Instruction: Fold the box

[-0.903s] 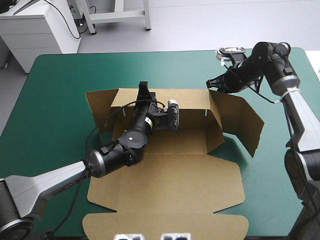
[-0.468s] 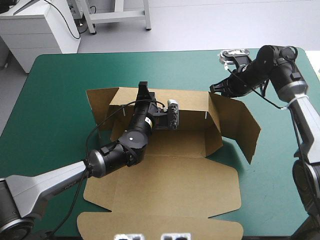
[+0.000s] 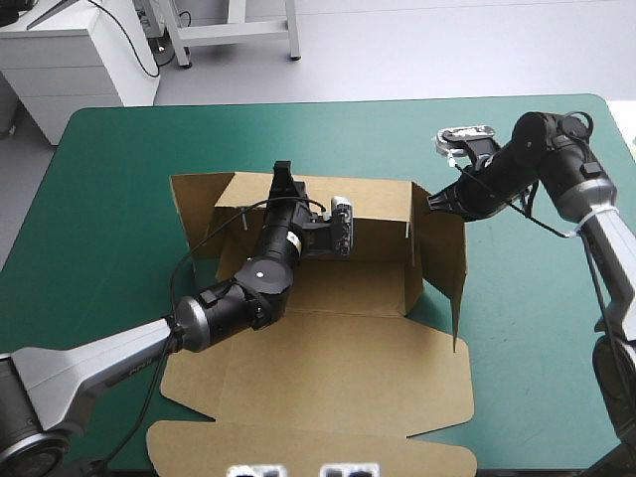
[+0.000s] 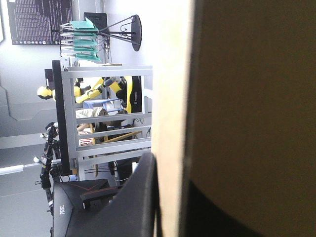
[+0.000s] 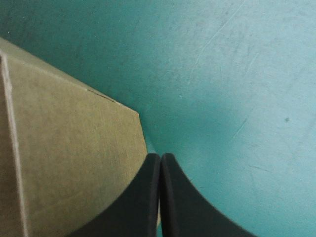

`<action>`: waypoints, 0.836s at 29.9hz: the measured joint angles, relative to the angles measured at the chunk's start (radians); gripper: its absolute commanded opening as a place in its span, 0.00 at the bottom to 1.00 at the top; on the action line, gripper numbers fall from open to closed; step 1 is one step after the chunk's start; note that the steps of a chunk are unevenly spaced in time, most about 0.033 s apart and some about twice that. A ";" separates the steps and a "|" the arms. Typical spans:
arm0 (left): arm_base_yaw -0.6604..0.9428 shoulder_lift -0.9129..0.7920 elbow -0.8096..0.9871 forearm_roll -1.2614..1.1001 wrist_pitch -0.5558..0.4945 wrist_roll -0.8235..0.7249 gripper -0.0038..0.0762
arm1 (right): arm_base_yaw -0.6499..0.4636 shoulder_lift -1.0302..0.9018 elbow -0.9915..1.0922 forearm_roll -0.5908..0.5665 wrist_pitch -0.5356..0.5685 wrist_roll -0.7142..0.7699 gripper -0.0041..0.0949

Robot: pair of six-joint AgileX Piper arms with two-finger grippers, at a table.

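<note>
Teal-green cover runs over the whole table, and one brown box sits on it at about the middle, half raised. I count one back wall standing upright, one right side wall standing nearly upright beside the floor, one left flap splayed outward, and one lid panel lying flat toward the near edge. The lid's nearest flap reaches the limit of what the overhead camera takes in, so I can't see all of its outline.

Two arms are at work. The left arm lies across the box floor and hides part of it, along with a stretch of the back wall. The left gripper sits at the top edge of that wall, all but closed with the board pinched between its fingers. From its own camera the pale cut edge of the board stands between them: one black finger is plain on the outer side, the other is only a dark shape against the brown face.

The right gripper is fully closed on nothing, its two black fingers meeting in a single point. That point sits right at the far upper corner of the right side wall, on its outer face. Whether it presses or merely touches, I can't tell.
</note>
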 measured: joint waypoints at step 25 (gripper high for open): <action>0.037 0.001 0.000 0.001 0.010 -0.014 0.04 | 0.000 -0.251 0.512 0.522 -0.429 -0.644 0.02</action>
